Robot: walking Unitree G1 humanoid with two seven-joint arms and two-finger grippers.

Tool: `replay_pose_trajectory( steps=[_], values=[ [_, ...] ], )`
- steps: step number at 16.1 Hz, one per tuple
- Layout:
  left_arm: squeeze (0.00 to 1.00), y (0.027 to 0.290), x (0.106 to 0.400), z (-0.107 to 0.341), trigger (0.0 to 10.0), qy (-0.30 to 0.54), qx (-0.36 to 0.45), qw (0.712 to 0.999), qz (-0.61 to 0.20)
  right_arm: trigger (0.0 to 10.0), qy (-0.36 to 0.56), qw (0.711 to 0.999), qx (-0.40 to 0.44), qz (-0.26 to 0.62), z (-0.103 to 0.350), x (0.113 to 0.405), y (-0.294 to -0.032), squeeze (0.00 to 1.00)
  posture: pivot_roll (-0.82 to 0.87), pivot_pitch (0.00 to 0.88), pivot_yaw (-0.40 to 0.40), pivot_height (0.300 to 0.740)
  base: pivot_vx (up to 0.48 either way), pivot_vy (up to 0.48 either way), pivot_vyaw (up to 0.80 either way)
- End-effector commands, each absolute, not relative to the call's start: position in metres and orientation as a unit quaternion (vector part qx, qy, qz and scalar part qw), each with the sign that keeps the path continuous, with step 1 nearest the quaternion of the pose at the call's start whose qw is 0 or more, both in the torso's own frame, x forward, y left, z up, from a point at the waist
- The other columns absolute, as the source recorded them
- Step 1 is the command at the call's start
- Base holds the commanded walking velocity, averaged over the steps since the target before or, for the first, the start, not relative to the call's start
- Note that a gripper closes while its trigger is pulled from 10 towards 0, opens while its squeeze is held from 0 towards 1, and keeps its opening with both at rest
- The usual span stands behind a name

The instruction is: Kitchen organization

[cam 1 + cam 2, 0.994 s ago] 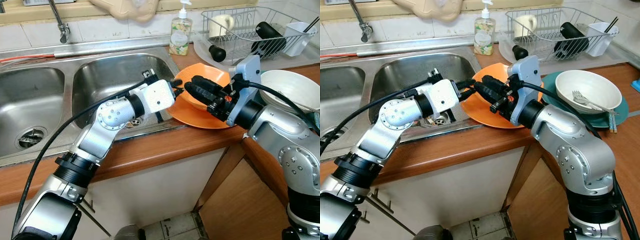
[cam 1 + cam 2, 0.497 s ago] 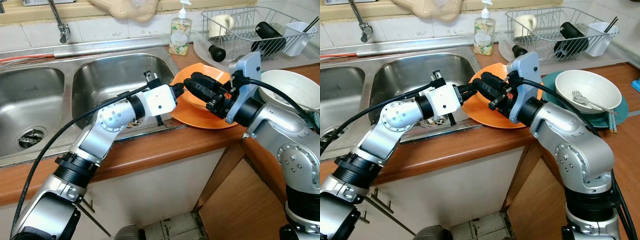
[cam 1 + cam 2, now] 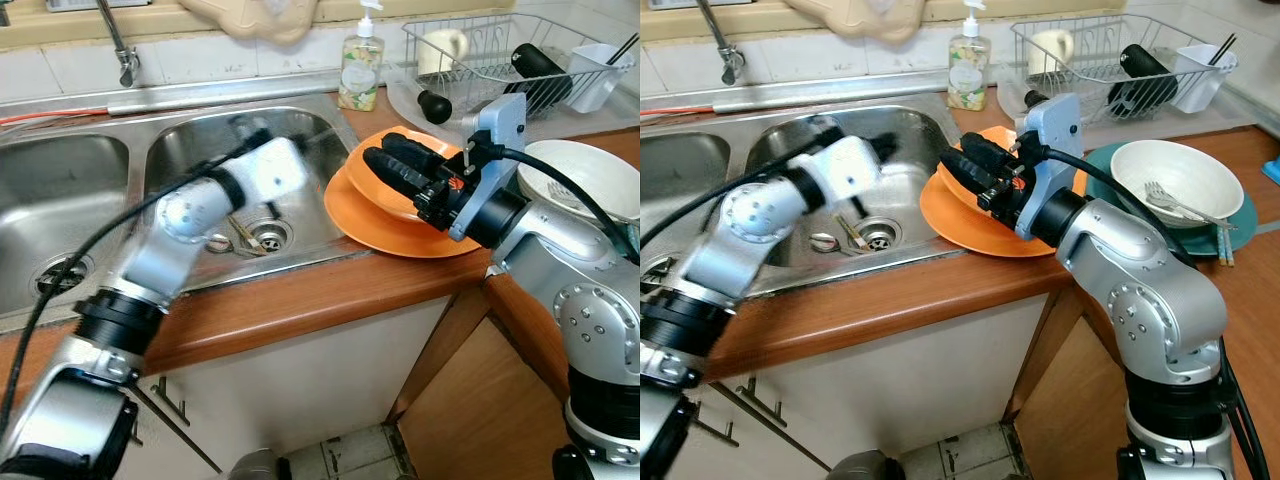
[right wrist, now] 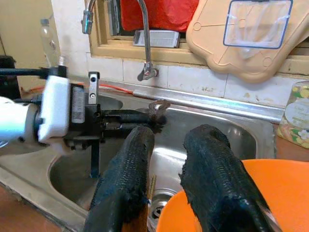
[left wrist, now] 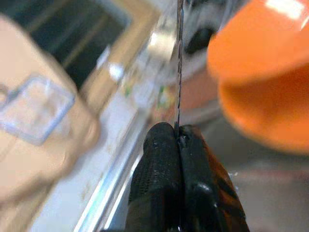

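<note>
1. Double steel sink (image 3: 325, 130) set into the wooden surface (image 3: 330, 290); dish rack (image 3: 480, 40) and soap bottle (image 3: 361, 70) behind, well clear of the work.
2. Orange plate (image 3: 370, 235) lying on the surface at the sink's right edge, its rim overhanging the basin slightly. Not shifted in the last second.
3. Orange bowl (image 3: 390, 205) sitting on that plate, upright. Same spot as a second ago.
4. White bowl (image 3: 590, 175) further right, untouched.
5. Right end effector (image 3: 385, 150) poised over the near-sink rim of the orange bowl, fingers apart; from its wrist camera, one finger over the rim and the other off its edge. Nothing clamped yet. Little changed from half a second ago.
6. Left end effector (image 5: 178, 140) — the real change. Half a second ago right at the plate's edge, nearly meeting the right fingers; now swung back over the right basin, blurred with motion. Fingers pressed together on a thin dark strip (image 5: 179, 63) standing up from the tips; too slim and edge-on to identify.
7. Loose utensils (image 3: 243, 232) lying by the drain.
8. Probable meaning: something slim lifted off the dishes and headed for the sink — leaving bowl and plate free for the right arm to grasp next.
</note>
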State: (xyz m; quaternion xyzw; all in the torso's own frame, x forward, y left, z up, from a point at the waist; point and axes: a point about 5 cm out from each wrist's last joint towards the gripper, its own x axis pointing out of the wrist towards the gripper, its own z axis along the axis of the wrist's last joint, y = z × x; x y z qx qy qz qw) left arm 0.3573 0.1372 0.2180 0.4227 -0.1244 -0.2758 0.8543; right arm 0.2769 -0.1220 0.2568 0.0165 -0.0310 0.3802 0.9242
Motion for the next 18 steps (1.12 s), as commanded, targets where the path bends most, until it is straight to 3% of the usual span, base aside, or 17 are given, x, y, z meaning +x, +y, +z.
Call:
replay_pose_trajectory(
  steps=[1, 3, 4, 5, 6, 8, 11, 12, 13, 14, 18],
  values=[
    [0.00, 0.151, 0.366, 0.222, 0.0, -0.105, 0.435, 0.861, -0.241, 10.0, -0.030, 0.922, 0.002, 0.385, 0.255, 0.272, -0.121, 0.00, -0.02, 0.000, 0.026, 0.716, 0.000, 0.000, 0.00],
    [0.00, 0.164, 0.376, 0.208, 0.0, -0.047, 0.430, 0.874, -0.220, 10.0, -0.020, 0.917, -0.007, 0.397, 0.249, 0.269, -0.117, 0.00, -0.01, 0.000, 0.031, 0.716, 0.000, 0.000, 0.00],
    [0.00, 0.169, 0.382, 0.195, 3.5, 0.003, 0.430, 0.876, -0.218, 10.0, -0.010, 0.914, -0.013, 0.406, 0.243, 0.267, -0.115, 0.00, 0.00, 0.000, 0.032, 0.716, 0.000, 0.000, 0.00],
    [0.00, 0.170, 0.384, 0.193, 4.5, 0.012, 0.427, 0.878, -0.215, 10.0, -0.008, 0.913, -0.015, 0.407, 0.242, 0.267, -0.114, 0.00, 0.00, 0.000, 0.034, 0.716, 0.000, 0.000, 0.00],
    [0.00, 0.170, 0.388, 0.188, 10.0, 0.031, 0.431, 0.876, -0.215, 10.0, -0.003, 0.914, -0.022, 0.405, 0.240, 0.269, -0.113, 0.00, -0.02, 0.000, 0.040, 0.716, 0.000, 0.000, 0.00],
    [0.00, 0.168, 0.392, 0.175, 10.0, 0.070, 0.408, 0.882, -0.223, 10.0, 0.001, 0.916, -0.027, 0.401, 0.239, 0.269, -0.113, 0.00, -0.04, 0.000, 0.049, 0.716, 0.000, 0.000, 0.00],
    [0.00, 0.162, 0.392, 0.148, 10.0, 0.143, 0.405, 0.869, -0.243, 10.0, 0.015, 0.916, -0.033, 0.400, 0.231, 0.260, -0.116, 0.00, -0.05, 0.000, 0.058, 0.716, 0.000, 0.000, 0.00],
    [0.78, 0.161, 0.391, 0.143, 10.0, 0.158, 0.400, 0.869, -0.245, 10.0, 0.018, 0.916, -0.033, 0.400, 0.230, 0.259, -0.115, 0.00, -0.05, 0.000, 0.059, 0.716, 0.000, 0.000, 0.00],
    [0.93, 0.162, 0.390, 0.139, 10.0, 0.176, 0.395, 0.868, -0.245, 10.0, 0.019, 0.916, -0.037, 0.399, 0.228, 0.259, -0.114, 0.00, -0.06, 0.000, 0.064, 0.716, 0.000, 0.000, 0.00],
    [1.00, 0.163, 0.389, 0.136, 10.0, 0.185, 0.391, 0.867, -0.246, 10.0, 0.019, 0.917, -0.039, 0.397, 0.229, 0.260, -0.113, 0.00, -0.06, 0.000, 0.064, 0.716, 0.000, 0.000, 0.00],
    [1.00, 0.166, 0.389, 0.132, 10.0, 0.198, 0.378, 0.871, -0.244, 10.0, 0.015, 0.921, -0.033, 0.388, 0.232, 0.261, -0.118, 0.00, -0.05, 0.000, 0.045, 0.716, 0.000, 0.000, 0.00]
  ],
)
